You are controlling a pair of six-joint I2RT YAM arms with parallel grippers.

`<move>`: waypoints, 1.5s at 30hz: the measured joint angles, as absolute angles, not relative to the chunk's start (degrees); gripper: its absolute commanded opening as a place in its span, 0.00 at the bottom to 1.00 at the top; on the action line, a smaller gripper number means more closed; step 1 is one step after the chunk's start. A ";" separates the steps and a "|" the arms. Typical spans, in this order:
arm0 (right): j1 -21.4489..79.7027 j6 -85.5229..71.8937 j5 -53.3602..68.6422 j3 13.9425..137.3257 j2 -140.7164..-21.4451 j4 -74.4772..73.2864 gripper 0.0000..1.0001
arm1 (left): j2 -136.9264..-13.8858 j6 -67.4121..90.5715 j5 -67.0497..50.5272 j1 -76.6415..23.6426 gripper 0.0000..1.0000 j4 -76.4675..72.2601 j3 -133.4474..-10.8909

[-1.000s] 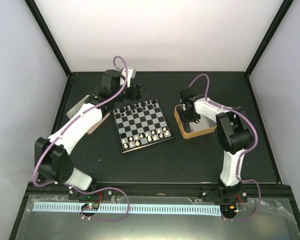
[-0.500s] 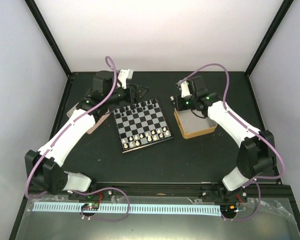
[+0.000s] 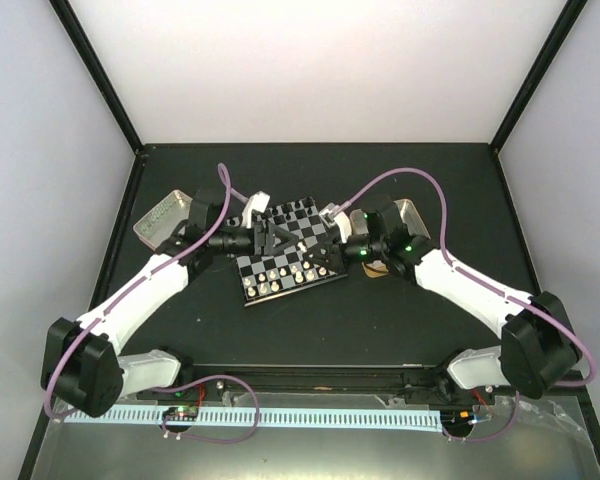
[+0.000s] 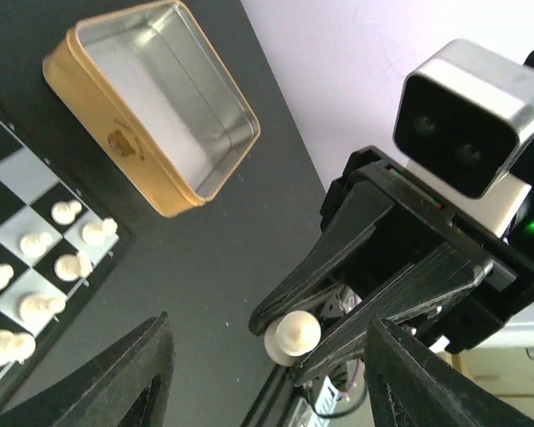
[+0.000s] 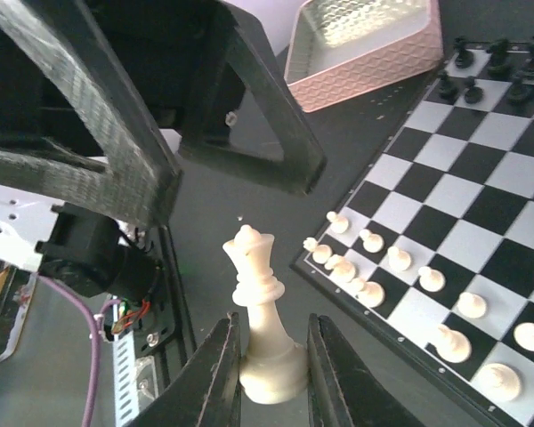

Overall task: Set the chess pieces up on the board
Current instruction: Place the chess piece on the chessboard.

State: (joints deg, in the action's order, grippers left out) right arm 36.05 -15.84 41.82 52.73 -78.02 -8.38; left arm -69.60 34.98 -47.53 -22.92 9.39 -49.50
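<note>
Pointing crown-outward from right hand (image 5: 271, 327): queen (image 5: 259, 289)

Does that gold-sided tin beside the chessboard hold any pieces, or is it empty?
Empty: the left wrist view looks into the gold-sided tin and shows only bare shiny metal inside.

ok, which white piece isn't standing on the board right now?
The tall crowned white piece, pinched at its base in the right gripper and held in the air. The other white pieces in view stand on the board.
</note>
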 measured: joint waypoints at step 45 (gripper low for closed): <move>39.29 -22.70 2.44 45.23 -66.78 -10.81 0.67 | -65.60 23.16 -17.63 -34.24 0.01 21.85 -46.59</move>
State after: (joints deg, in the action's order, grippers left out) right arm 39.29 -22.70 2.44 45.23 -66.78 -10.81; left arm -65.60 23.16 -17.63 -34.24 21.85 -46.59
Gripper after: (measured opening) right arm 0.671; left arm 0.113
